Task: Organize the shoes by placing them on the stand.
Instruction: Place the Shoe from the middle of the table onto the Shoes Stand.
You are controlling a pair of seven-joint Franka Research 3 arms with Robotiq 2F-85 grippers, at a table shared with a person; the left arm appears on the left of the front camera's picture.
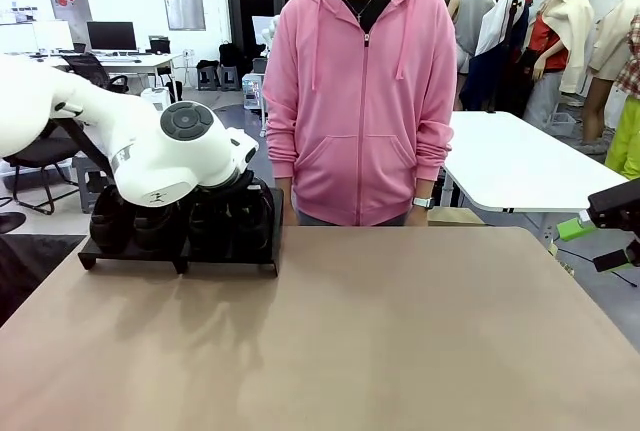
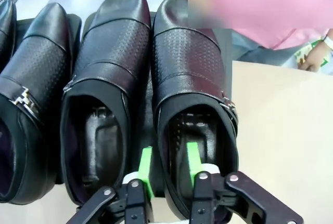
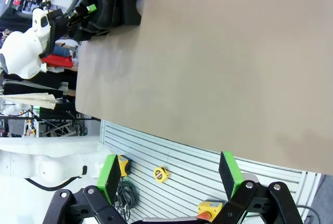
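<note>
Releasing: left claw (image 2: 167, 169) astride rightmost shoe's (image 2: 192, 94) heel wall, fingers slightly apart, grip uncertain.
Shoes: four on stand (image 1: 230, 263), toes pointing away.
Right claw (image 3: 169, 174): spread wide, empty, well apart.

The left gripper (image 2: 167, 168) is pointing downward, its fingers (image 2: 145, 164) standing slightly parted. The right gripper (image 3: 169, 176) is hanging wide open.

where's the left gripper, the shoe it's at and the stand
left gripper (image 2: 167, 167), left wrist view, between its green fingertips
shoe (image 2: 188, 57), left wrist view, perforated upper
stand (image 1: 228, 265), front view, front edge
</note>
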